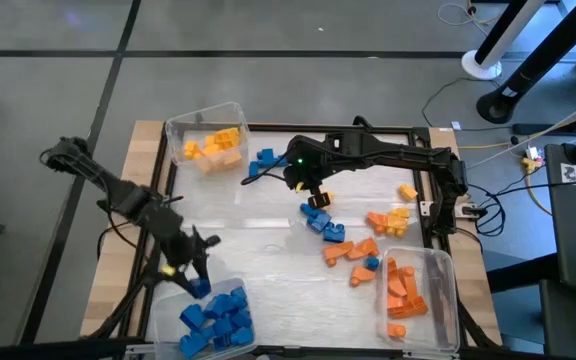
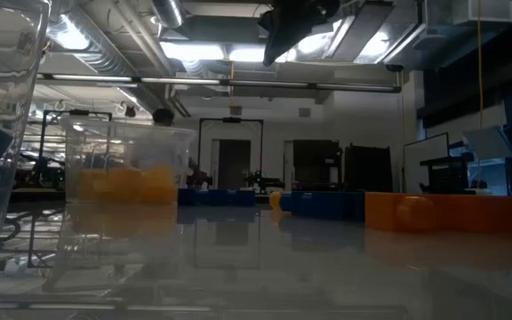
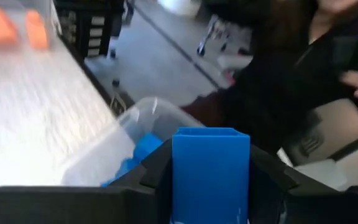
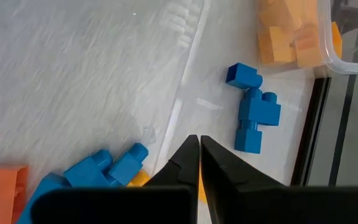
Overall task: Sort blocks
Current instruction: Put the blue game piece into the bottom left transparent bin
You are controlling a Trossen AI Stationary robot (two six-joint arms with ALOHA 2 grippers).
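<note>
Blocks are our subject, and we find them partly sorted: blue ones fill the blue bin (image 1: 215, 318) directly below the left tool (image 1: 200, 280), yellow ones sit in the yellow bin (image 1: 208, 138) across the table (image 1: 258, 255) from it, and orange ones lie in the orange bin (image 1: 420, 292) on the right arm's side. Loose blue, orange and yellow blocks remain on the table between the two tools.

We note the left tool holds a blue block (image 3: 210, 174) upright between its fingers (image 3: 272, 177), hanging well above the blue bin's rim. The right tool (image 4: 199, 163) is closed and empty, poised over the table just beside a loose cluster of blue blocks (image 4: 95, 171), with a second blue group (image 4: 253, 112) farther ahead near the yellow bin.

Risks, in our judgement: the held block sits high above the bin's wall, so a release here could let it strike the rim and bounce out onto the table. The right tool, descending closed, would push the cluster rather than take one block. A yellow block (image 4: 138, 179) is tucked against that cluster and could be dragged along.
</note>
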